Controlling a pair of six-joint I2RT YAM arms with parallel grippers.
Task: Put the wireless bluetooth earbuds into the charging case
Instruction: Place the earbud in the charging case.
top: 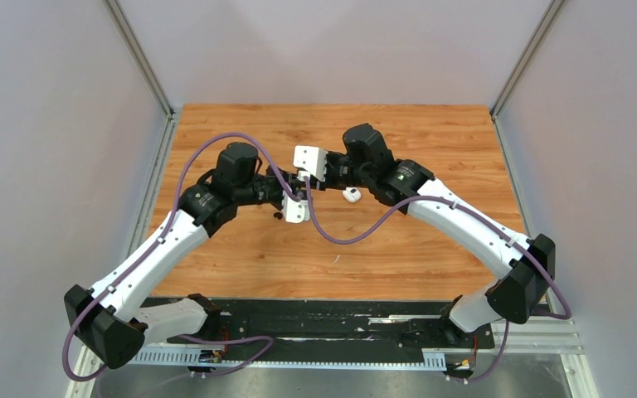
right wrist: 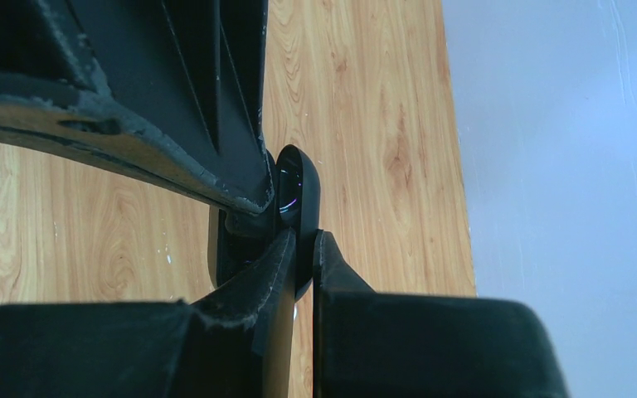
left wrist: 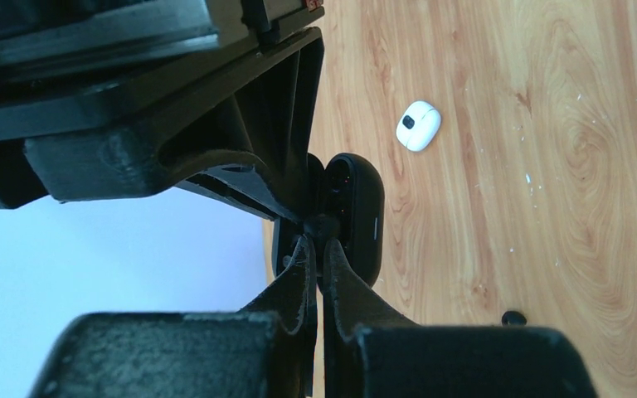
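Note:
The charging case [left wrist: 357, 215] showing here is a black oval clamshell, held open above the table where both grippers meet. My right gripper [right wrist: 304, 240] is shut on the thin wall of one half of the case [right wrist: 297, 186]. My left gripper [left wrist: 317, 236] is shut, its tips pinched on a small black earbud at the open case. A small white rounded piece with a dark patch [left wrist: 419, 125], which looks like another small case, lies on the wood just beyond the case. In the top view this white piece [top: 352, 195] sits beside the right gripper [top: 311, 184], which faces the left gripper [top: 294, 199].
A tiny black bit [left wrist: 513, 317] lies on the wooden table [top: 431, 249] near the left gripper. Purple cables [top: 340, 236] loop off both arms over the table's middle. Grey walls and metal rails [top: 145, 66] close in the table on three sides.

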